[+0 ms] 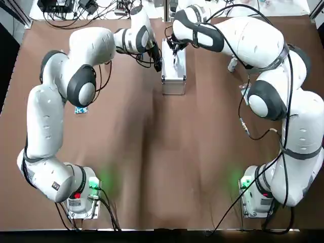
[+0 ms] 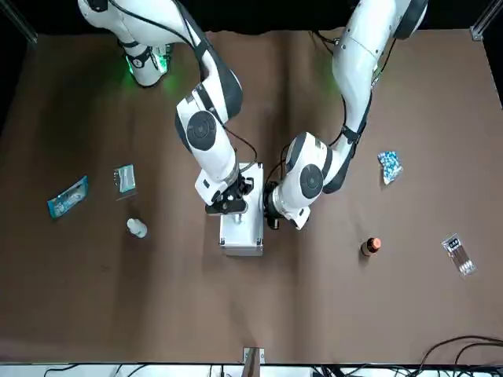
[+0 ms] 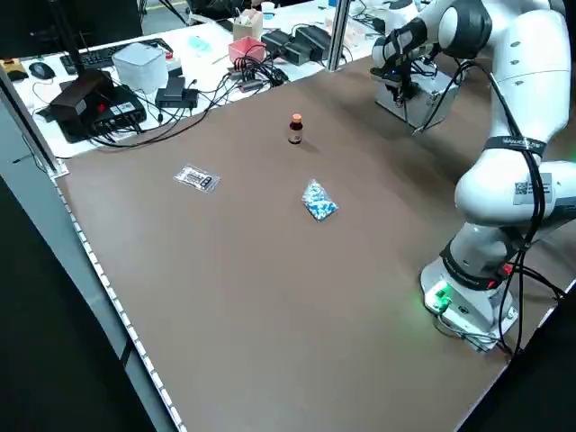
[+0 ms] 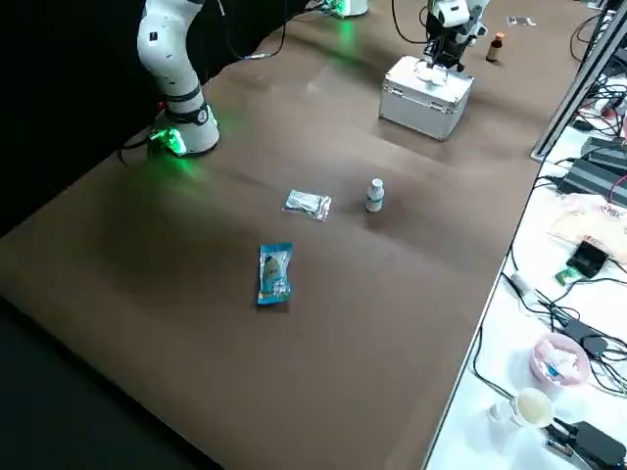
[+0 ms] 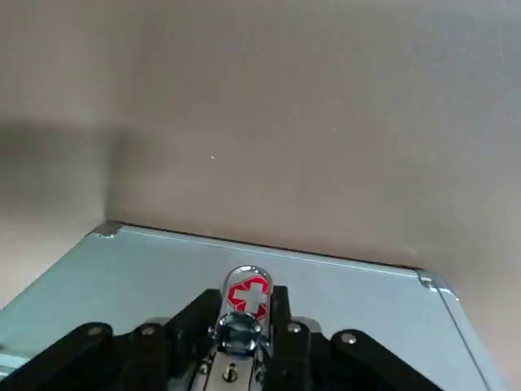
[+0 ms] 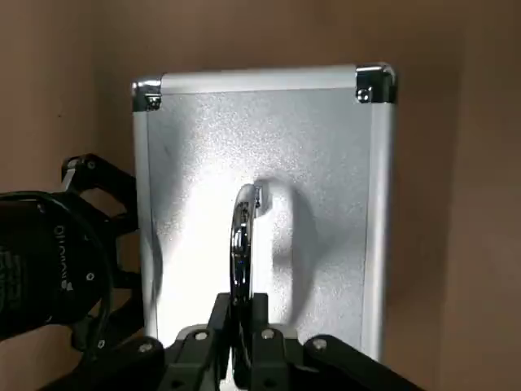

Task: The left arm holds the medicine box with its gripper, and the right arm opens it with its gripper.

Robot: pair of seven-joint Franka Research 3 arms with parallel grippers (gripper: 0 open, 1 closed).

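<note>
"While both arms are crowding the medicine box (image 1: 173, 81) at the far middle of the table (image 1: 152, 162), what are you worrying about most?"

"I'm worrying that the whole box is going to rise instead of the lid. The right gripper (image 6: 240, 308) is holding the carrying handle (image 6: 242, 224) on top, and I'm judging the left hold too slight to anchor the box against an upward pull. I'm also fretting, less so, that the thin handle is sitting right at the fingertips and may slide out once loaded."

"And the jaws?"

"I'm seeing the right jaws nearly pressed together, pinching that handle around its middle. The left gripper (image 5: 242, 318) is sitting at the box's side, jaws narrowed around a small round metal fitting (image 5: 248, 293) with a red cross, and gripping nothing else. I'm not making out whether that fitting is a latch, or whether the lid is fastened."
</note>
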